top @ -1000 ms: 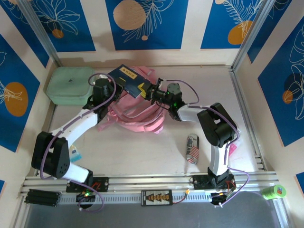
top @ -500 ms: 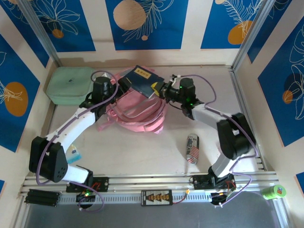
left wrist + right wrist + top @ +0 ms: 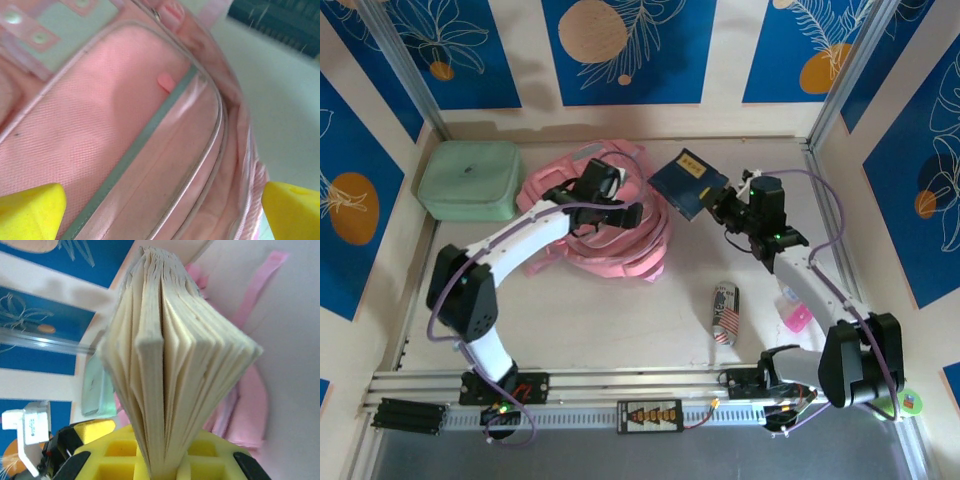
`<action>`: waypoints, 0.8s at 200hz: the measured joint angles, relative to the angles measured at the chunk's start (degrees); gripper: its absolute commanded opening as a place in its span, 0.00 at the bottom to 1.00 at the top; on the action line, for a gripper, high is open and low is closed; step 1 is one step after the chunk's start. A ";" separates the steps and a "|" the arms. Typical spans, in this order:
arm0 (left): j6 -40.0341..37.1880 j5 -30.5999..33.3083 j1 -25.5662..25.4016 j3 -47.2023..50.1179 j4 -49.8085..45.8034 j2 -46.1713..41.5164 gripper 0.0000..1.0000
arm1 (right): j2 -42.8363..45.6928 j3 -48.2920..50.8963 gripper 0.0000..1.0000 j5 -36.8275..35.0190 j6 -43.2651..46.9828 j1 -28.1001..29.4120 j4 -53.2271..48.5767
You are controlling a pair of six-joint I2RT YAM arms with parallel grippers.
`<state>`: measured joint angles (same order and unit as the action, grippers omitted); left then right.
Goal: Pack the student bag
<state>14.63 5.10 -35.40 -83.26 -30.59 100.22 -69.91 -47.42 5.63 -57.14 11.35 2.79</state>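
Observation:
The pink student bag (image 3: 610, 245) lies in the middle of the table, straps spread around it. My left gripper (image 3: 625, 212) hovers right above it, open, its yellow fingertips (image 3: 30, 210) set wide over the bag's pink fabric (image 3: 100, 130) and a piped seam with a gap beside it. To the right of the bag, my right gripper (image 3: 725, 205) is shut on a blue-covered book (image 3: 688, 184), held tilted in the air. In the right wrist view the book's cream pages (image 3: 170, 340) fan out from the yellow jaws, with the bag (image 3: 250, 405) behind.
A mint green case (image 3: 470, 180) sits at the back left. A flag-printed can (image 3: 725, 312) lies right of centre near the front, and a small pink item (image 3: 797, 318) lies near the right arm. A green tape roll (image 3: 910, 402) rests on the front rail.
The right gripper has carried the book from above the bag to the right, off it. The left gripper has swung right, across the top of the bag.

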 measured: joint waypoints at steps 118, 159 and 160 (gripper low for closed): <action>-15.30 8.24 -3.26 -16.55 -18.51 18.01 0.79 | 0.92 0.42 0.00 -1.16 0.74 -3.34 -5.03; -15.82 10.10 -3.28 -17.00 -20.09 18.80 0.64 | 0.92 0.42 0.00 -1.16 0.55 -3.69 -5.31; -15.67 10.19 -3.28 -17.05 -20.09 18.80 0.64 | 0.92 0.42 0.00 -1.16 0.52 -3.69 -5.31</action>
<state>-1.04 15.29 -38.68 -100.31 -50.68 119.02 -68.99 -47.00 4.47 -56.62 7.66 -2.52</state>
